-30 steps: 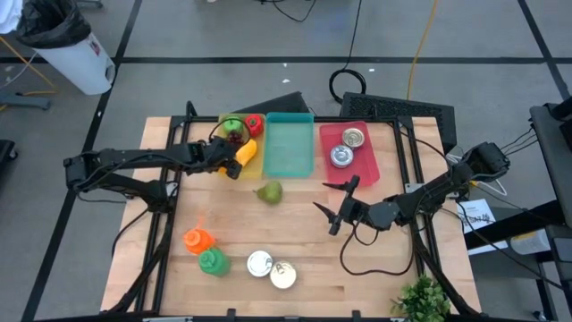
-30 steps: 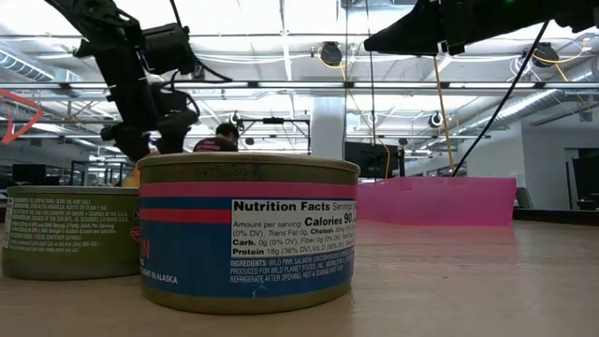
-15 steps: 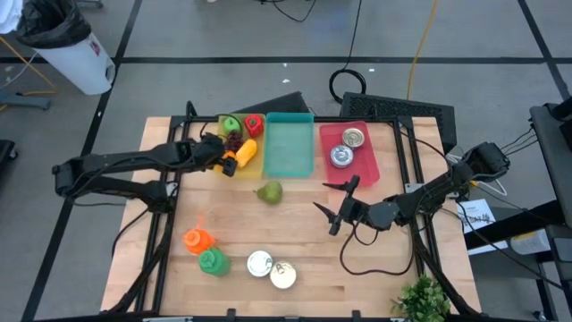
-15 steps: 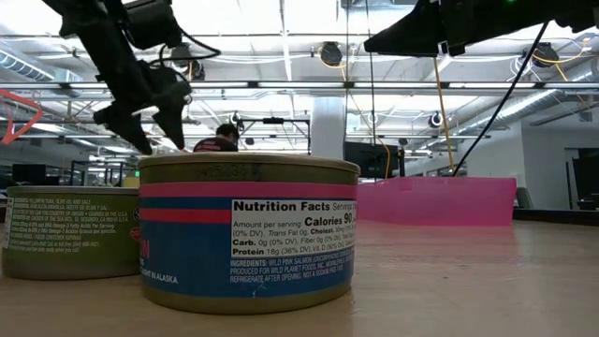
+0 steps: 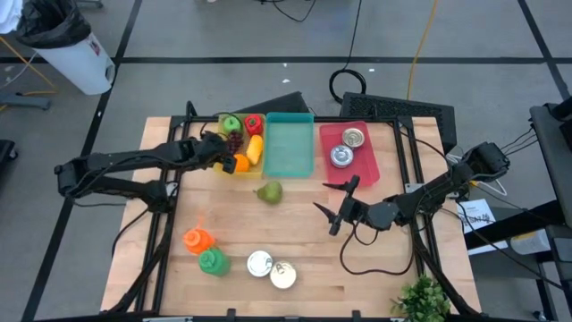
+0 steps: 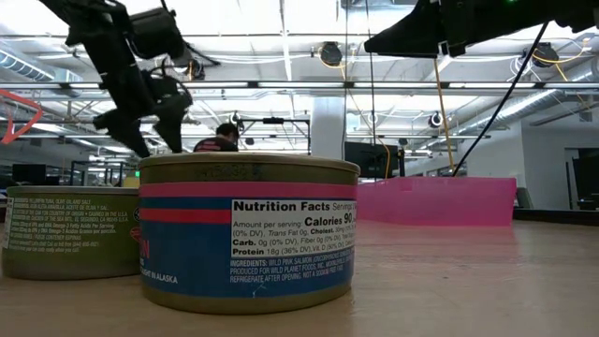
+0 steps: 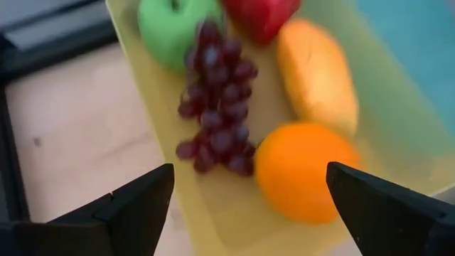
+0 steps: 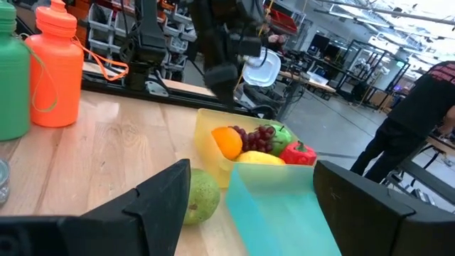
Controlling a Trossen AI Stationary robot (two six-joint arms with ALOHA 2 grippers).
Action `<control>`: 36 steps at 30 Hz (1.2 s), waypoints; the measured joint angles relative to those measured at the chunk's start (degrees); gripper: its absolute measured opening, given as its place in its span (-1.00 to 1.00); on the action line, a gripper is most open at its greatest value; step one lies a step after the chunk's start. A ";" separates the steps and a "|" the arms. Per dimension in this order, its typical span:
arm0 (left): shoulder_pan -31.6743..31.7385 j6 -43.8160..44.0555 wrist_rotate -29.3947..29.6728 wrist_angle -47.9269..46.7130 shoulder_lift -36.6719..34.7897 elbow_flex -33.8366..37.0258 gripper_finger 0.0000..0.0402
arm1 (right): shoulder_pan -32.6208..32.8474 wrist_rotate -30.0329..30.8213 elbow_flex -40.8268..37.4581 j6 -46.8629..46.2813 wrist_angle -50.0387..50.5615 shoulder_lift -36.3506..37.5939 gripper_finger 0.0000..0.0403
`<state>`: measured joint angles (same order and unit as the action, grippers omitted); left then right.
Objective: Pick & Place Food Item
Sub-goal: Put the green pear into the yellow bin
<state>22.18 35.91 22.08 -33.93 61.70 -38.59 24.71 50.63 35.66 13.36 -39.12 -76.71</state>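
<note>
Wooden desk [image 5: 295, 250]: yellow tray [image 5: 223, 166] at far edge holds orange [image 5: 240, 164]; my left claw [image 5: 223, 161] spread beside it. Pear [image 5: 269, 191] mid-desk remains; right claw [image 5: 332, 207] spread, waiting.

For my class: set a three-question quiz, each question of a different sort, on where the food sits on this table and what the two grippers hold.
1. True or false: the pear lies in the yellow tray.
2. Which tray holds the two cans? A yellow, B teal, C pink.
3. Fill in: the left gripper hangs open beside the ____ in the yellow tray.

Key:
1. False; it lies on the table, just outside the trays.
2. C, the pink tray; the teal tray holds nothing.
3. Orange. The right gripper is open too, holding nothing.
</note>
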 joint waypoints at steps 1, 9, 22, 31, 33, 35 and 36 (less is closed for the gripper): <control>-0.22 -0.51 0.36 0.59 -1.02 -0.02 0.85 | 0.00 -0.02 0.00 -0.46 0.24 0.00 0.38; -6.64 -10.25 2.01 13.94 -7.25 -0.10 0.88 | -5.38 -15.86 0.07 -14.14 1.32 -1.82 0.38; -14.12 -19.12 0.69 28.03 -7.70 -0.09 0.88 | -12.34 -27.04 15.69 -15.32 17.93 -21.67 0.54; -14.17 -18.93 -0.03 25.21 -7.70 -0.09 0.86 | -18.90 -28.37 32.94 -9.18 30.27 -32.66 0.80; -14.18 -18.71 -0.03 24.24 -7.70 -0.09 0.88 | -19.78 -31.09 33.91 -9.21 31.08 -33.23 0.82; -14.17 -18.18 -0.04 23.37 -7.70 -0.09 0.90 | -20.43 -33.62 34.51 -9.10 29.02 -33.59 0.83; -14.17 -18.11 -0.05 23.23 -7.68 -0.07 0.91 | -20.74 -34.20 34.60 -8.56 27.39 -33.86 0.83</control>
<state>8.01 17.81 22.03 -10.70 54.02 -38.65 3.97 16.43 70.26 4.80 -11.73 -110.57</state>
